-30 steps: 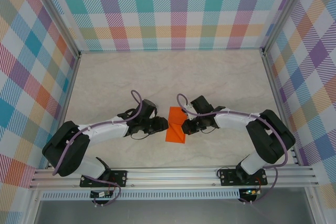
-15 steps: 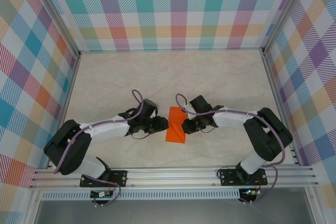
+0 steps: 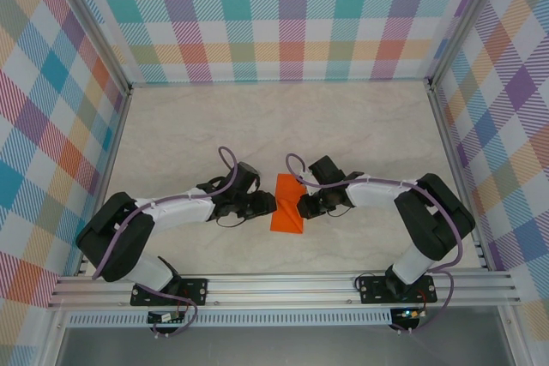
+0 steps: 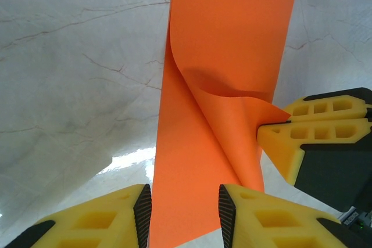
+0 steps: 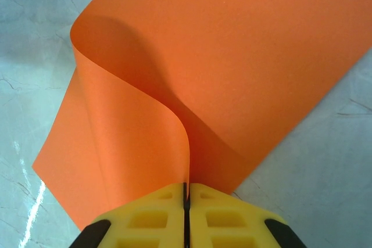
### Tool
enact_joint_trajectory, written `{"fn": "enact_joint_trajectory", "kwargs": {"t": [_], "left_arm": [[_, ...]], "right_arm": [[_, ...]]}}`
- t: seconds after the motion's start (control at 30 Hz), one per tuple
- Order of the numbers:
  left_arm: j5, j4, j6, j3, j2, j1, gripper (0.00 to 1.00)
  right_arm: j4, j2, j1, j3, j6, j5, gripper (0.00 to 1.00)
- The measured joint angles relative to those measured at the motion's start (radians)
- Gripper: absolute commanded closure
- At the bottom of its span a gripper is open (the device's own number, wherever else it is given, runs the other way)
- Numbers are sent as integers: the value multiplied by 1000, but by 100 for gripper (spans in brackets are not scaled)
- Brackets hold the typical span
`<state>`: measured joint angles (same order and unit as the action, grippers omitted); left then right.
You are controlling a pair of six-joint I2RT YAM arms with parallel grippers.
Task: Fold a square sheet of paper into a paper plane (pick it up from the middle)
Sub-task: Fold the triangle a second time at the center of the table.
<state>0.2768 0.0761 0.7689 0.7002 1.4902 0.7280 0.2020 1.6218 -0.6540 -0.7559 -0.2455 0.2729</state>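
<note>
- The right jaws are pressed together on one edge of the square sheet of paper (image 5: 244,56). The pinched flap rises just ahead of them and curls over in a soft roll, with no crease yet.
- The left jaws stand apart. The sheet's near end shows in the gap between them and runs away ahead of them. I cannot tell whether their yellow pads (image 4: 116,216) bear on the paper or only straddle it.
- The sheet lies on the bench (image 3: 360,117) between the two sets of jaws, flat apart from the raised flap.
- The step in hand looks like drawing that flap across to make a fold.
- To do it well, carry the flap low and slowly toward the left jaws, with the flat part pinned so it cannot skate.
- Line the travelling edge up with the edge beneath it first, then press the roll down into a crease.
- The paper is thin, matte and bright orange, and it bends in a clean curve without kinking. It would probably spring back if let go early.
- The bench is pale, smooth and marble-veined, so it probably offers little grip.
- The pads are blocky yellow pieces with moulded pockets.
</note>
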Motion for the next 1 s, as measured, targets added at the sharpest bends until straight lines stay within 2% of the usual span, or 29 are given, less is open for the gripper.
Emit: {"fn": "enact_joint_trajectory", "kwargs": {"t": [1.0], "left_arm": [[0,2,0,17,25,5,64]], "right_arm": [[2,-24,0,4,-36,0,91]]}}
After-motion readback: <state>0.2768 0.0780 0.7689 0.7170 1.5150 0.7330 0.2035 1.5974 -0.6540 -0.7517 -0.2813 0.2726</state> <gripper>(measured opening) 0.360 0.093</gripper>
